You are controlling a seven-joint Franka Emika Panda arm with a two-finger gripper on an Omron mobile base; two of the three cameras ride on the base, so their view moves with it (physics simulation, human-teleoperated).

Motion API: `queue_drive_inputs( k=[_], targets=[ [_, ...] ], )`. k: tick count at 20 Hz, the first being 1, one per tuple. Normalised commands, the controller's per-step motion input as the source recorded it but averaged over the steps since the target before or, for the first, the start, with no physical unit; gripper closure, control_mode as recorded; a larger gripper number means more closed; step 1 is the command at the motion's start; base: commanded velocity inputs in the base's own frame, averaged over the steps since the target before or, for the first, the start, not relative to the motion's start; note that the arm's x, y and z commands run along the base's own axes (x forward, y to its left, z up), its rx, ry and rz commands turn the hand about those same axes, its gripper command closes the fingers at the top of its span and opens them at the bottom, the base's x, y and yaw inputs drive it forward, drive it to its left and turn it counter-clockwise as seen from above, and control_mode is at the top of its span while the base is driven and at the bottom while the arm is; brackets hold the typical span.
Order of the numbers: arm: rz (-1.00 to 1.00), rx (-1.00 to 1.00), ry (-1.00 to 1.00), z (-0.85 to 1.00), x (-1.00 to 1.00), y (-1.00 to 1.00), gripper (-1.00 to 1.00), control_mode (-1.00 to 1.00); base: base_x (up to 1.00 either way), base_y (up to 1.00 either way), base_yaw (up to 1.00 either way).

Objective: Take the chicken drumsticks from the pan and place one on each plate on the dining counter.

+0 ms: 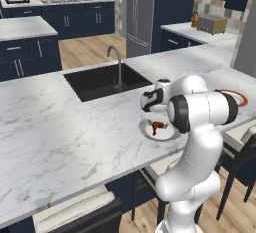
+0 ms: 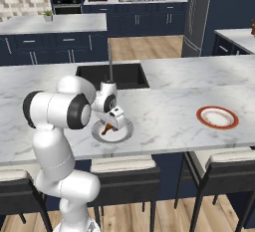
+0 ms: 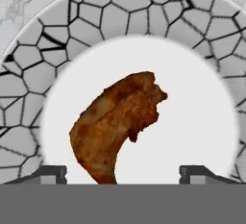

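My gripper (image 3: 123, 172) hangs just above the grey-rimmed plate (image 3: 43, 69) on the dining counter (image 1: 60, 132), jaws spread wide and holding nothing. A chicken drumstick (image 3: 113, 127) lies on the plate's white centre between my fingertips (image 3: 48, 174). The red-orange-rimmed plate (image 2: 217, 117) sits well apart along the same counter, away from the black sink (image 1: 102, 79). No lettering or brand mark is legible anywhere.
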Motion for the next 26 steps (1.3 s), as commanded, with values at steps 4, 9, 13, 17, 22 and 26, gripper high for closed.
queue_drive_inputs(
  k=[4, 9, 13, 17, 22, 26],
  targets=[
    [0.15, 0.00, 0.00, 0.48, -0.22, 0.02, -1.00, -1.00, 0.00, 0.00, 0.00],
    [0.14, 0.00, 0.00, 0.40, -0.76, 0.00, -1.00, -1.00, 0.00, 0.00, 0.00],
    [0.06, 0.00, 0.01, 0.27, -0.97, 0.06, -1.00, -1.00, 0.00, 0.00, 0.00],
    [0.02, 0.00, 0.08, 0.37, -0.87, 0.03, -1.00, -1.00, 0.00, 0.00, 0.00],
    [0.01, 0.00, -0.08, 0.23, -0.88, 0.01, -1.00, -1.00, 0.00, 0.00, 0.00],
    [0.00, 0.00, -0.01, 0.21, -0.73, 0.00, -1.00, -1.00, 0.00, 0.00, 0.00]
  ],
)
